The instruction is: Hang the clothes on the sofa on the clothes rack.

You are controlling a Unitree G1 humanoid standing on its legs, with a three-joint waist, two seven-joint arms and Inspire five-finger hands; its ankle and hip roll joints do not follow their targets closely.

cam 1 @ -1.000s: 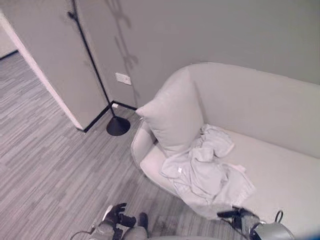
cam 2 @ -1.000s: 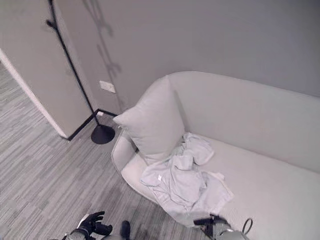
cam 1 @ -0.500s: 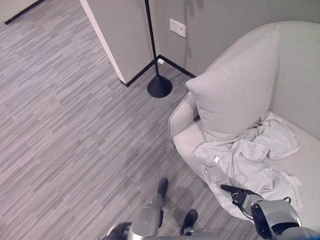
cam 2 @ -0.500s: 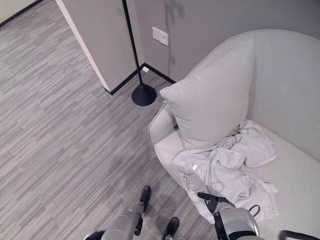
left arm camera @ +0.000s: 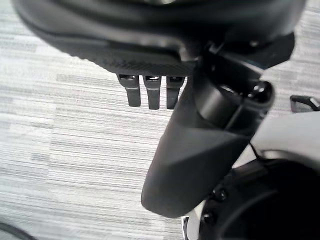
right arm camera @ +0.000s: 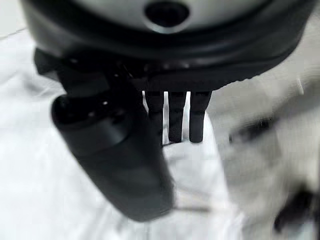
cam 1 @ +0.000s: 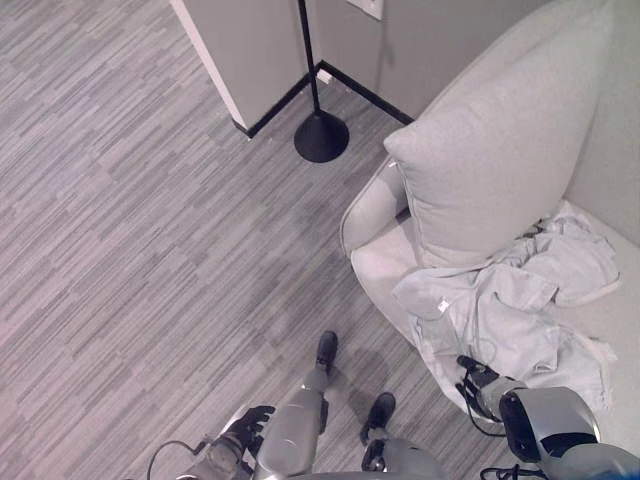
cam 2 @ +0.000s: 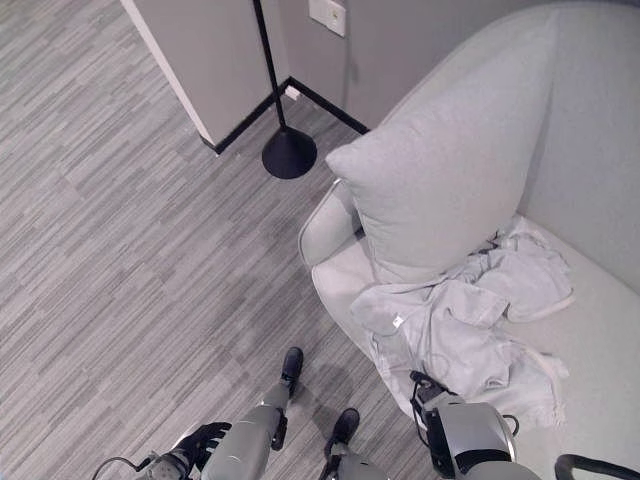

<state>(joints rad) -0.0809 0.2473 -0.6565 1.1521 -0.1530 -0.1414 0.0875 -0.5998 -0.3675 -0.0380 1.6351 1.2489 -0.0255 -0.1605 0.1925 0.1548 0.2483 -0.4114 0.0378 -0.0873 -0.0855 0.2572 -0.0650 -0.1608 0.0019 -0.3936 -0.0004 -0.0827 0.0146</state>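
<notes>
A crumpled pale grey garment (cam 1: 505, 315) lies on the seat of the light grey sofa (cam 1: 372, 215), just in front of a big square cushion (cam 1: 490, 170). My right hand (cam 1: 474, 378) hovers over the garment's front hem at the sofa's edge. In the right wrist view its fingers (right arm camera: 176, 117) are straight above white cloth (right arm camera: 45, 200), holding nothing. My left hand (cam 1: 247, 427) hangs low over the floor with its fingers (left arm camera: 151, 92) relaxed and nothing in it. The clothes rack's black pole and round base (cam 1: 321, 137) stand on the floor left of the sofa.
A wall corner with dark skirting (cam 1: 240, 60) stands just behind the rack base, with a wall socket (cam 2: 330, 12) beside it. Striped grey carpet (cam 1: 130, 230) stretches wide to the left of the sofa.
The whole picture has shifted, so the camera moved down and toward the sofa's left end. My right hand stays at the garment's front hem. My left hand shows again at the bottom.
</notes>
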